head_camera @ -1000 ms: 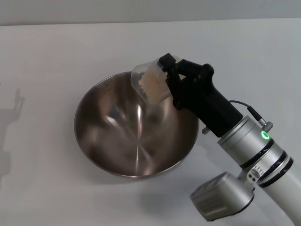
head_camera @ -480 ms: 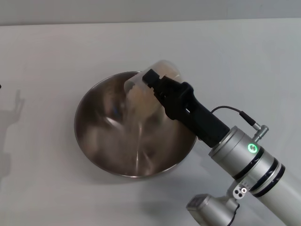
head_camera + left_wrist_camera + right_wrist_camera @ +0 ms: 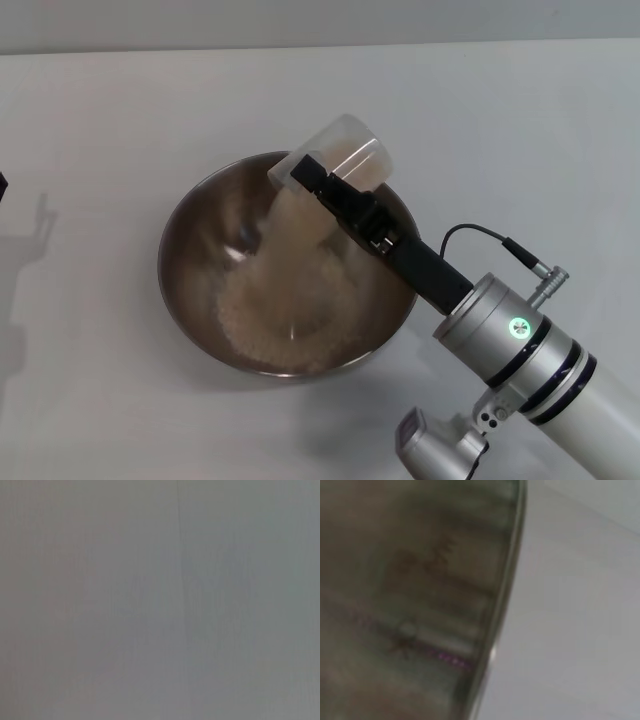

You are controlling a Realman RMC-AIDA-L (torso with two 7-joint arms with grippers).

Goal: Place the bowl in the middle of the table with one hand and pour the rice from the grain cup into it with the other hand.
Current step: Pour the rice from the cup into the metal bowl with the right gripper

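The large steel bowl (image 3: 205,250) sits in the middle of the white table (image 3: 100,120). My right gripper (image 3: 330,185) is shut on the clear grain cup (image 3: 345,150), tipped mouth-down over the bowl's far side. Rice (image 3: 285,215) streams from the cup and lies in a pale heap (image 3: 285,310) across the bowl's bottom. The right wrist view shows the bowl's wall (image 3: 410,595) and rim from close by, and the white table beside it. My left gripper is out of view; the left wrist view is plain grey.
My right arm (image 3: 520,350) crosses the near right corner of the table. A dark shadow (image 3: 35,225) falls on the left side of the table. Nothing else stands on the tabletop.
The right wrist has rolled further, tipping the cup from near level to mouth-down. Rice has left the cup and now fills the bowl's bottom.
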